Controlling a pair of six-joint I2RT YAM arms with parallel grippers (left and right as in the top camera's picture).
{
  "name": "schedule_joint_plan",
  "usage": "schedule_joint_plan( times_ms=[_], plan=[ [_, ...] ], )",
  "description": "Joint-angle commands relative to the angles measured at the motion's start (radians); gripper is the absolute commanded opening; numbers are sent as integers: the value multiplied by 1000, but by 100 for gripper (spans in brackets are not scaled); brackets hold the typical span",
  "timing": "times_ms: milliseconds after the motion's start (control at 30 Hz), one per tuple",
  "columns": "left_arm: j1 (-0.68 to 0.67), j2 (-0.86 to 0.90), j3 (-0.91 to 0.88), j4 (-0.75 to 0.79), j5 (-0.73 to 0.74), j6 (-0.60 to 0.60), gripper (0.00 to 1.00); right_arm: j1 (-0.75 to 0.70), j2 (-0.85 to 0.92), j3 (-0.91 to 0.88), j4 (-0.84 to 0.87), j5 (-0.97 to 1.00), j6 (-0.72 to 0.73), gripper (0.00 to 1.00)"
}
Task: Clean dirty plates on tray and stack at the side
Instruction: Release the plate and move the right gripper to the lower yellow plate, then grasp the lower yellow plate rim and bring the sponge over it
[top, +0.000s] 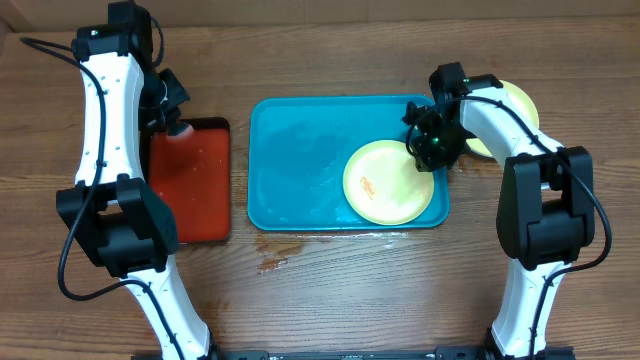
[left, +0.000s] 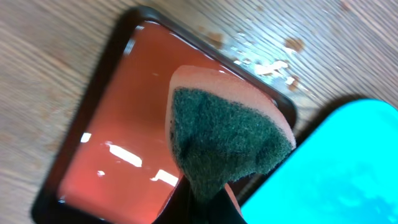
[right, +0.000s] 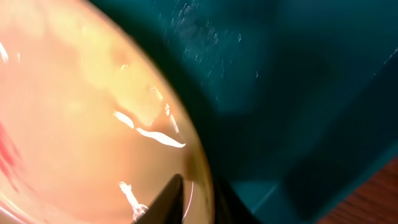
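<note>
One pale yellow-green plate (top: 385, 185) with a small orange smear lies in the right part of the teal tray (top: 300, 160). My right gripper (top: 425, 150) is at the plate's far right rim. In the right wrist view its fingers (right: 202, 202) are closing on either side of the plate's rim (right: 81, 124), above the tray floor (right: 280, 93). Another yellow-green plate (top: 518, 100) lies on the table right of the tray, partly under the right arm. No light blue plate shows. My left gripper (top: 172, 118) is shut on a pink and green sponge (left: 224, 134).
The sponge hangs over a red tray with a dark rim (top: 190, 190), wet and shiny in the left wrist view (left: 118, 124). The teal tray's corner (left: 336, 168) is close to its right. Wet smears and crumbs (top: 275, 262) lie on the wood in front of the teal tray.
</note>
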Motion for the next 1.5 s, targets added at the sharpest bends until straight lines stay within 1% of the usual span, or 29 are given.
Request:
schedule_joint_plan(
  times_ms=[0,100,233,433,500,533,633,667,767,867,1067,1167,1300,1333,1367,1467],
  plan=[
    [0,-4,-5,7,127,66,4,15,1,-19,21,-107,100,13],
    [-15,-4,-5,6,181,92,4,46,1,-31,61,-109,167,13],
    [-59,-4,-5,4,233,118,4,96,1,-32,132,-109,304,13],
    [-177,-2,-34,9,232,113,4,156,1,-32,277,-109,550,13],
    [-220,2,-52,19,232,108,4,166,1,-32,307,-109,597,10],
    [-241,4,-60,23,232,101,4,169,1,-32,315,-109,612,10],
    [-305,9,-103,59,232,78,4,173,1,-32,326,-106,621,11],
    [-323,9,-120,79,232,79,4,173,1,-32,325,-105,622,18],
    [-371,9,-165,135,233,75,4,173,1,-32,307,-105,618,25],
    [-414,9,-206,180,232,20,4,173,1,-32,268,-85,612,26],
    [-481,9,-285,269,232,-53,4,174,1,-32,242,-51,577,22],
    [-507,9,-315,315,232,-67,4,174,1,-32,251,-52,566,10],
    [-532,9,-339,339,232,-123,4,174,1,-32,268,-45,563,10],
    [-537,9,-344,343,232,-138,4,174,1,-32,269,-45,563,9],
    [-542,9,-349,348,231,-151,4,174,1,-32,269,-45,571,5],
    [-561,9,-375,391,227,-157,4,174,1,-32,272,-46,647,4]
  ],
)
